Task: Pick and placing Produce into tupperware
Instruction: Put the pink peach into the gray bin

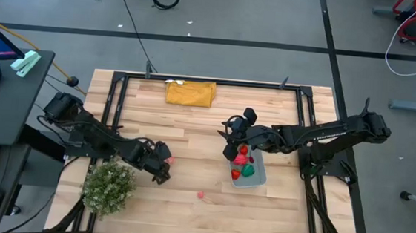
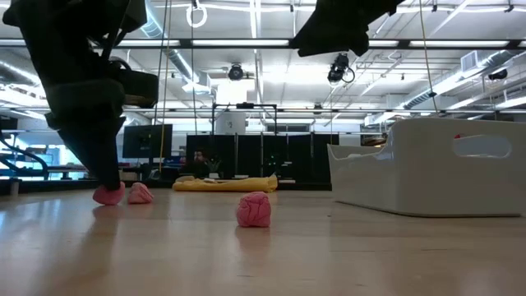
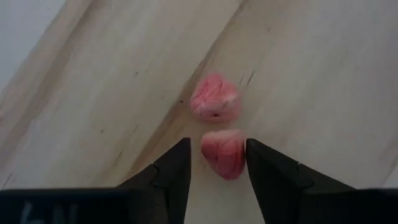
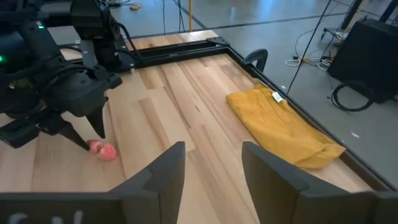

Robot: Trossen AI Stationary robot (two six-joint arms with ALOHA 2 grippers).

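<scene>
High view shows the wooden counter (image 1: pixel 187 189) with the tupperware (image 1: pixel 254 174) toward its right edge, red and green produce already inside, and the right claw (image 1: pixel 234 130) hovering just over the container's far end with its jaws parted and nothing between them. Near the left edge beside the bushy plant (image 1: pixel 107 187), the left claw (image 3: pixel 216 163) stands low with its jaws apart astride one pink piece (image 3: pixel 224 153), not visibly squeezing it. A second pink piece (image 3: pixel 214 99) lies just beyond, a third (image 1: pixel 201 195) nearer the front edge, so the left arm is much the nearer.
</scene>
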